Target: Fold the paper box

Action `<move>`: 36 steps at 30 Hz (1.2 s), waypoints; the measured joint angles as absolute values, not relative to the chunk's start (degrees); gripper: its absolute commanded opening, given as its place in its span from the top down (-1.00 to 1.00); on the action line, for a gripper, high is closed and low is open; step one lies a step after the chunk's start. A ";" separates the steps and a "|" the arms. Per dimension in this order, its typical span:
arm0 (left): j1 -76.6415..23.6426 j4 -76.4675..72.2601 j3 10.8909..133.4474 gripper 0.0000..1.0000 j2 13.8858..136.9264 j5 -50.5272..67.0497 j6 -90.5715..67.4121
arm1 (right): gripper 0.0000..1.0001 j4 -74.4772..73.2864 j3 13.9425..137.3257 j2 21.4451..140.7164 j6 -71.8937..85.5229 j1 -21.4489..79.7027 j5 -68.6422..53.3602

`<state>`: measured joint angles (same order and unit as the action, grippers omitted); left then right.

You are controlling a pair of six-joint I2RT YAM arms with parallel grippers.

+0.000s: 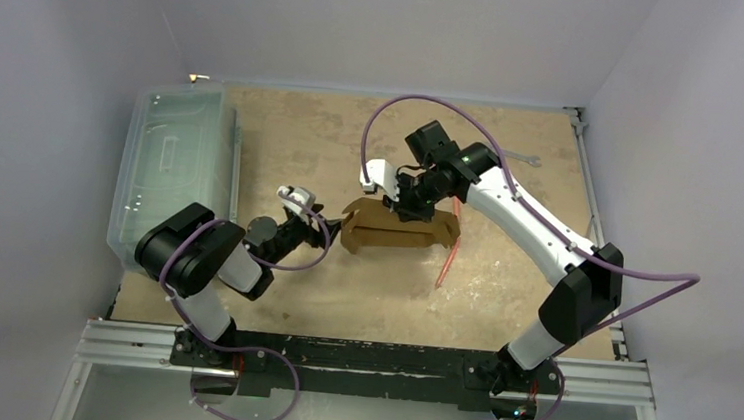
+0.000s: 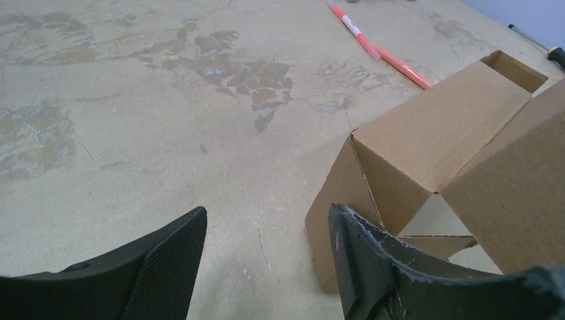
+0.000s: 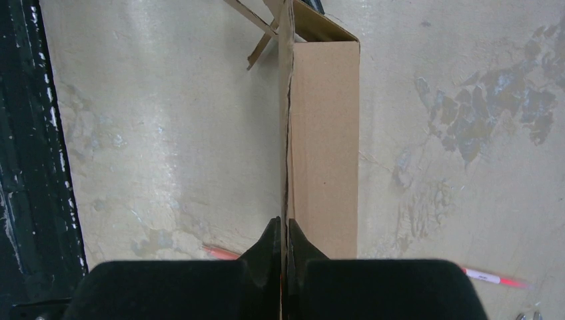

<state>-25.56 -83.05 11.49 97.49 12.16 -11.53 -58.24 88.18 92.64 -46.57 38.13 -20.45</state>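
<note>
The paper box (image 1: pixel 398 234) lay part-folded near the middle of the desk (image 1: pixel 304 134), its length running from 9 to 3 o'clock in the top view. An upright cardboard panel on its 12 o'clock side was pinched by the right pincer (image 3: pixel 283 248), whose jaws were closed flat on the thin edge. The left pincer (image 2: pixel 266 270) was spread wide and empty, low over the desk at the box's 9 o'clock end, just beside the loose end flap. The closing of that end was judged to be the step in hand. The panel would best be steadied upright while the flap was pushed inward along its crease, gently, lest the light box be slid toward the orange pen (image 1: pixel 448 248) at 3 o'clock.
</note>
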 measured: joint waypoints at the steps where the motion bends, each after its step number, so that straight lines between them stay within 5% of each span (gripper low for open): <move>1: -25.56 -82.98 11.49 -0.33 97.49 12.32 -11.40 | 1.00 -58.26 88.18 92.64 -46.57 38.13 -20.49; 36: -30.22 -80.75 9.72 -0.41 95.98 12.05 -11.99 | 1.00 -58.57 88.38 94.17 -46.54 38.13 -20.49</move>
<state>-30.22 -80.75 9.72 95.98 12.05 -11.99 -58.57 88.38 94.17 -46.54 38.13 -20.49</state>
